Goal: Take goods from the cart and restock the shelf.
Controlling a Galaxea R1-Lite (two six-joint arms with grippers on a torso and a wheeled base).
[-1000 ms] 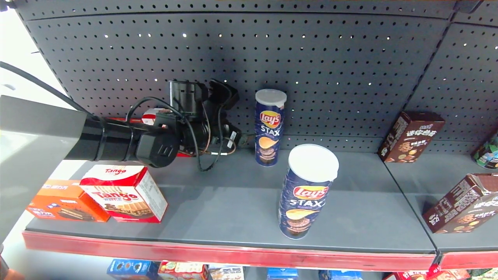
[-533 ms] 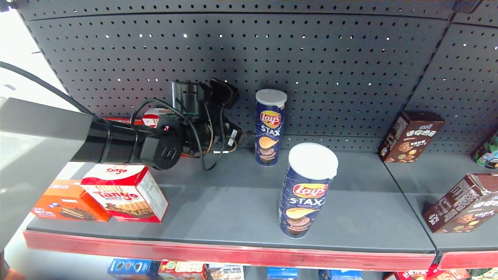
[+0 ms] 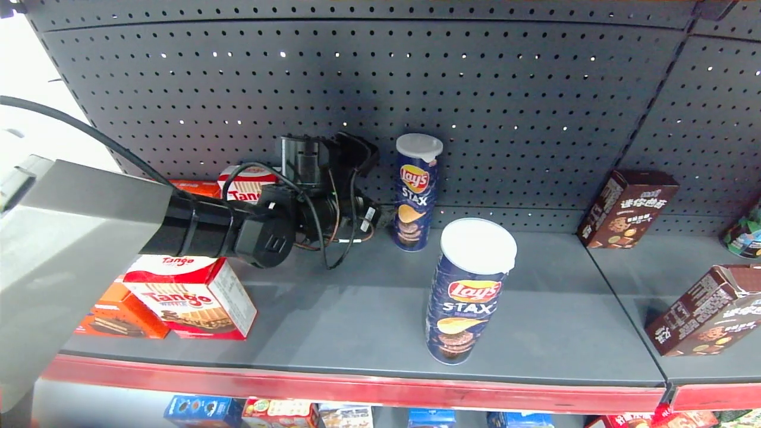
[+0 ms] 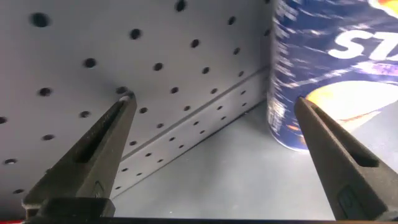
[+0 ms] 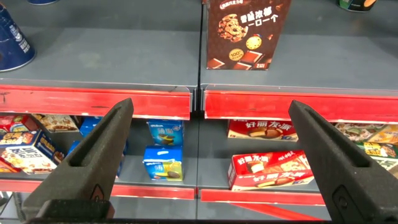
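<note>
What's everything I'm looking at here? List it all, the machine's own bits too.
chip cans: 2, dark blue with white lids, upright, one by the back wall, one nearer the front
wafer boxes: 2, red and white, front left and back left
orange boxes: 2, orange, front left and back left
cookie boxes: 2, brown, right shelf section
green pack: 1, green, far right edge
shelf: 1, grey with red front edge
pegboard: 1, dark grey, behind the shelf
lower-shelf boxes: several, blue, red and others, below
left gripper: 1, black, open, beside the rear can
right gripper: 1, black, open, before the shelves' red edges
</note>
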